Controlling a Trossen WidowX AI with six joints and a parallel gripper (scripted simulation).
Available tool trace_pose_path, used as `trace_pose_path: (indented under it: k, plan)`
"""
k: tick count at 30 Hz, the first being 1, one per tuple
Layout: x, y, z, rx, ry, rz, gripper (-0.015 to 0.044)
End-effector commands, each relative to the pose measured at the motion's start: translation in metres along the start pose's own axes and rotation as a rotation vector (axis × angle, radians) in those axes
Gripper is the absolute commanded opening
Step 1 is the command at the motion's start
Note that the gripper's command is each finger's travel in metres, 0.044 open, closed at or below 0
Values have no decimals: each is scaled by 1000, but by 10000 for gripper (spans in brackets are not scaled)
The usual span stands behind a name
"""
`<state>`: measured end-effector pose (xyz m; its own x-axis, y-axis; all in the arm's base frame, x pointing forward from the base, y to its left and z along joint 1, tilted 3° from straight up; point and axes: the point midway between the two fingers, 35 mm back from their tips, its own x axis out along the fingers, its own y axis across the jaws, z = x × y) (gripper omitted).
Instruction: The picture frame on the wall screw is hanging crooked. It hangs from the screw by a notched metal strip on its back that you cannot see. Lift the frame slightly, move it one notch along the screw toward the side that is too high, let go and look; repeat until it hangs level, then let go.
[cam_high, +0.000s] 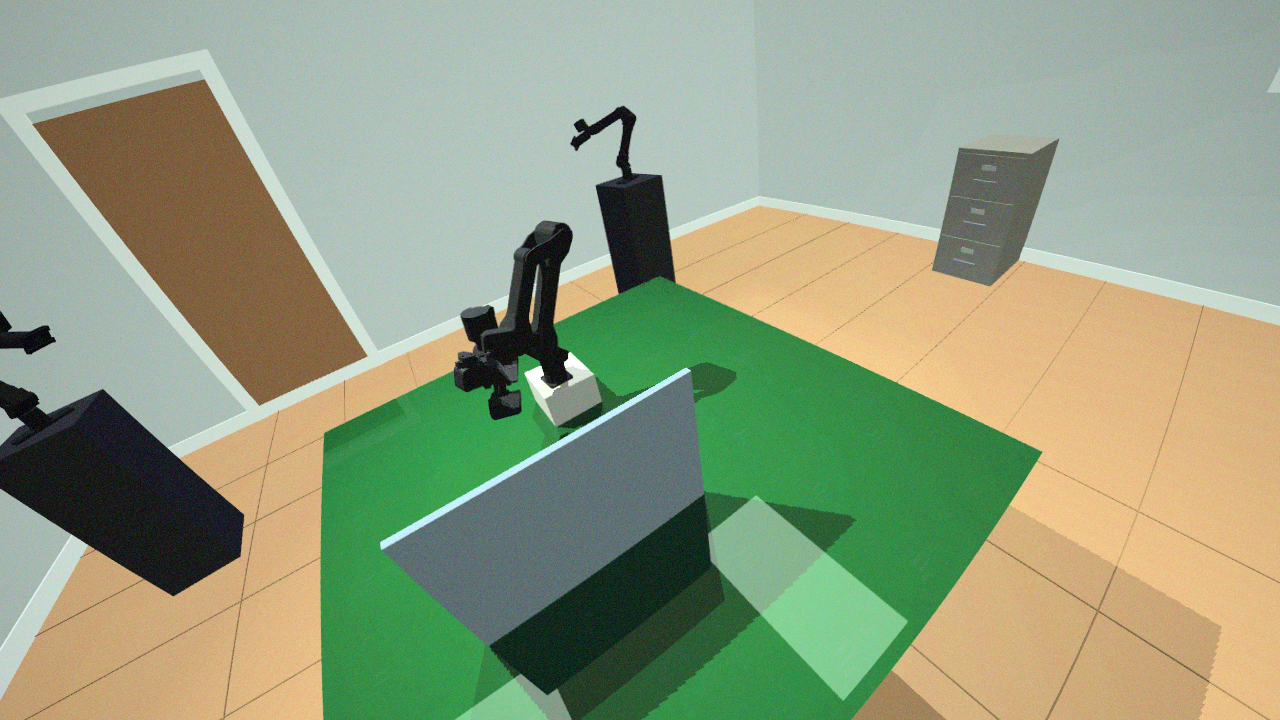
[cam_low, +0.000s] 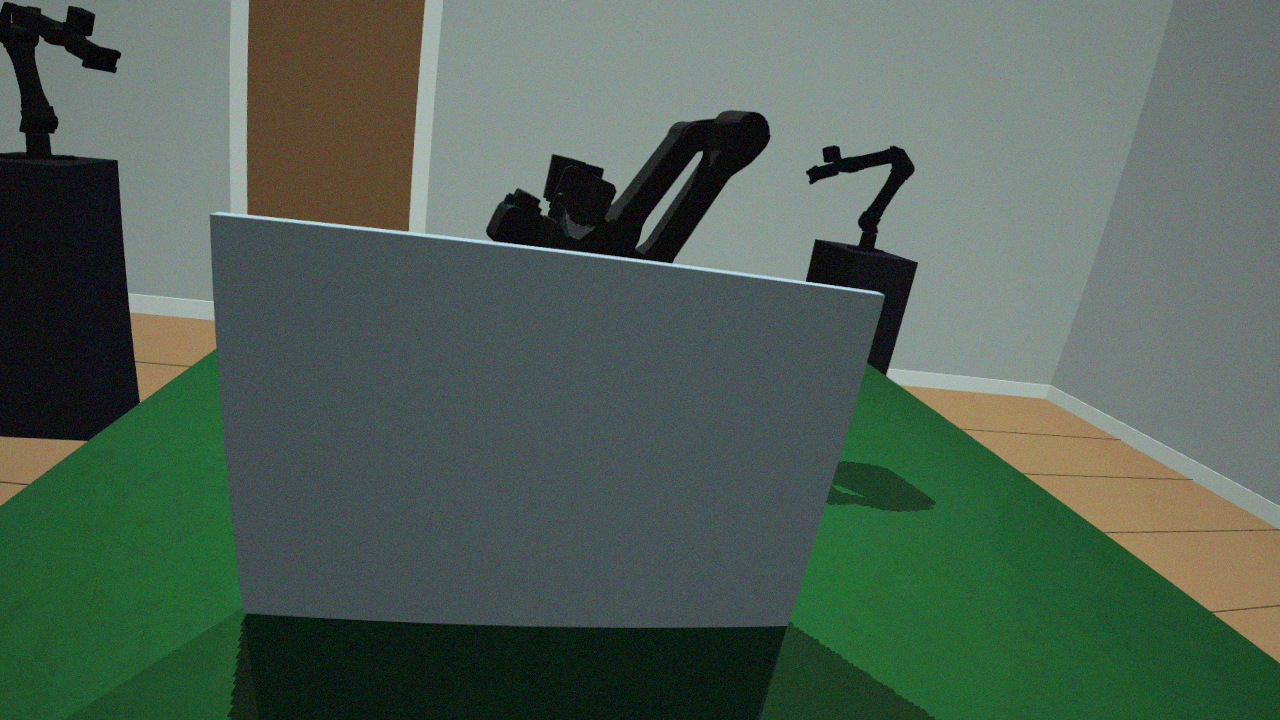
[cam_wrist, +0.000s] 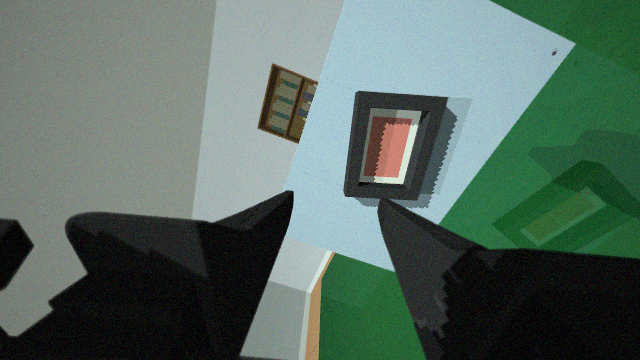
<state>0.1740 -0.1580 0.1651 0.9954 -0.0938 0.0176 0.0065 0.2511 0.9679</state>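
Note:
The picture frame (cam_wrist: 356, 145), dark with a red picture, hangs on the pale panel (cam_high: 617, 447) (cam_low: 537, 402) (cam_wrist: 445, 45). It shows only in the wrist view; the panel hides it in the top and exterior views. It is crooked: its upper end in the wrist view lies closer to the panel's top edge, at the left there, than its lower end. The screw is hidden. My gripper (cam_wrist: 335, 201) is open and empty. Its fingertips show beyond the frame's lower end in the wrist view, and appear to stand off from the panel. The right fingertip is just below the frame's border.
The panel stands on a green mat (cam_high: 805, 394) (cam_low: 948, 573). My arm (cam_high: 537, 286) (cam_low: 698, 188) rises behind it from a white block (cam_high: 572, 402). Two other arms stand on dark pedestals (cam_high: 644, 232) (cam_low: 53, 286) away from the panel. A shelf (cam_wrist: 287, 102) shows past the panel's top edge.

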Motion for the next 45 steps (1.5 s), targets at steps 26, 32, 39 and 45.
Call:
trace_pose_path:
  k: [26, 32, 39, 45]
  plan:
    - [0, 0, -1, -8, 3, 1, 260]
    - [0, 0, -1, -8, 3, 1, 260]
    - [0, 0, -1, -8, 3, 1, 260]
    - [8, -5, 2, 0, -7, -3, 260]
